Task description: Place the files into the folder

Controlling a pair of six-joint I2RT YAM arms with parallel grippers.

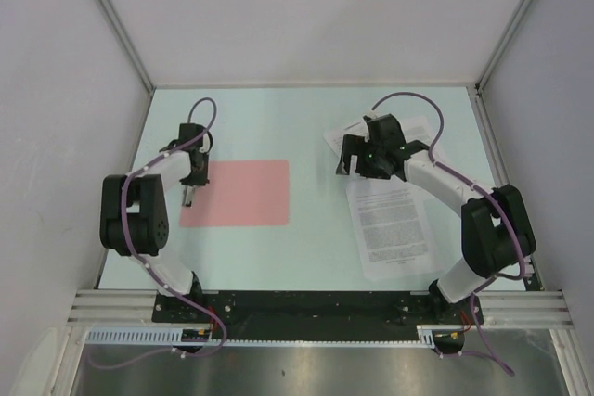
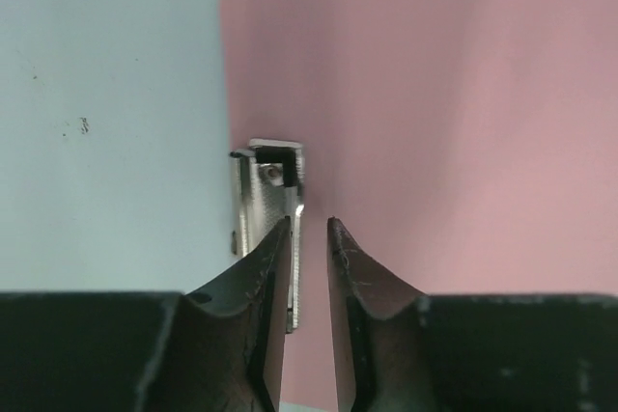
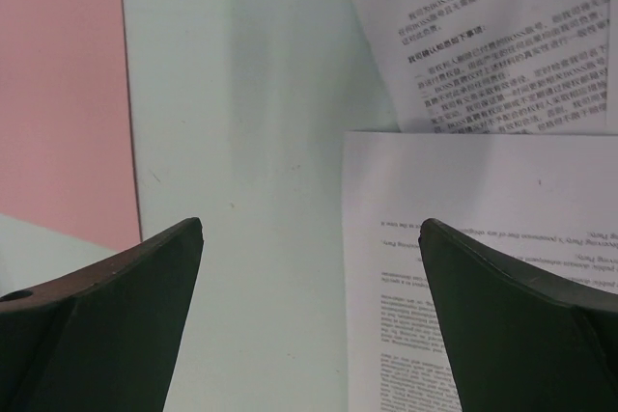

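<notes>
Left tool [image 2: 307, 229]: black fingers [image 2: 261, 277] are seen drawn close together, with only a narrow gap left between the tips. The tips are set at the small shiny metal clip [image 2: 266, 200], and a strip of the clip is seen in the gap, against the left finger. Whether the clip is actually pinched cannot be told. The clip is fixed at the left short edge of the flat rectangular pink folder [image 2: 435, 142]. The folder is laid flat on the pale green worktop [image 2: 116, 142], in its left half.

Right tool [image 3: 309, 238]: jaws are spread wide and nothing is held between them. It is hung over bare worktop, with the folder's corner at its left and the files at its right. The files, thin white paper sheets printed with dense black text, are laid flat in the right half of the worktop, well apart from the folder. A near sheet [image 3: 483, 267] is seen lying straight. A far sheet [image 3: 483, 45] is tilted, and its near edge is covered by the near sheet. In the top view the far sheet is partly hidden by the right arm.
</notes>
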